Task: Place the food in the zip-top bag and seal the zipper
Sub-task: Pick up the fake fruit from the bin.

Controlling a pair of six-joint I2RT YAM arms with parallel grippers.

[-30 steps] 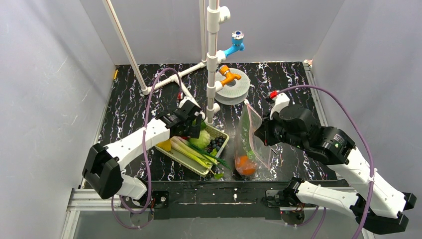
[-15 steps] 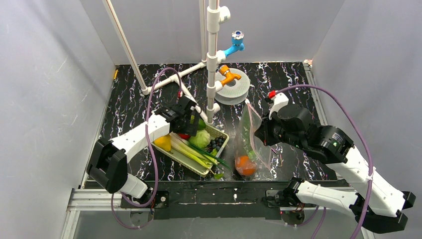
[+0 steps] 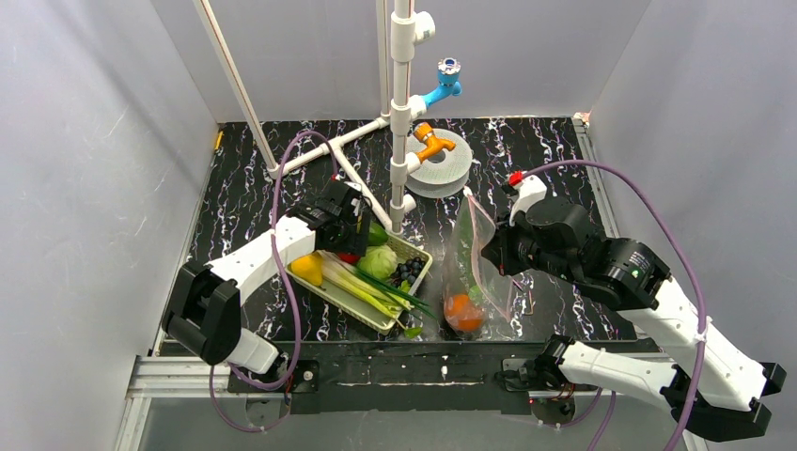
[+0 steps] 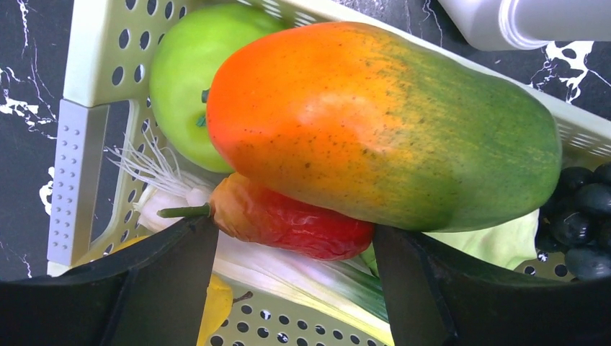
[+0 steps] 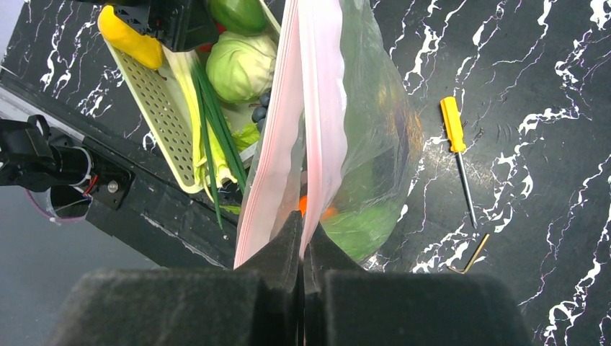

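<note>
The clear zip-top bag [image 3: 475,268] hangs upright right of the basket, with an orange fruit [image 3: 463,310] and green food at its bottom. My right gripper [image 3: 492,252] is shut on one side of its pinkish-red zipper strip [image 5: 320,108], so the mouth gapes; the gripper also shows in the right wrist view [image 5: 302,229]. My left gripper [image 3: 348,228] is open over the basket's far end. In the left wrist view its fingers straddle a wrinkled red piece [image 4: 288,220] under an orange-green mango [image 4: 389,122], beside a green apple [image 4: 191,79].
The pale green mesh basket [image 3: 352,305] also holds cabbage [image 3: 380,262], leeks, dark grapes and a yellow fruit [image 3: 306,269]. A yellow-handled screwdriver [image 5: 455,144] and a hex key [image 5: 472,254] lie right of the bag. A white pipe frame [image 3: 402,113] and grey roll [image 3: 442,164] stand behind.
My left gripper has moved down a little over the basket's far end. The right gripper and the bag have stayed put.
</note>
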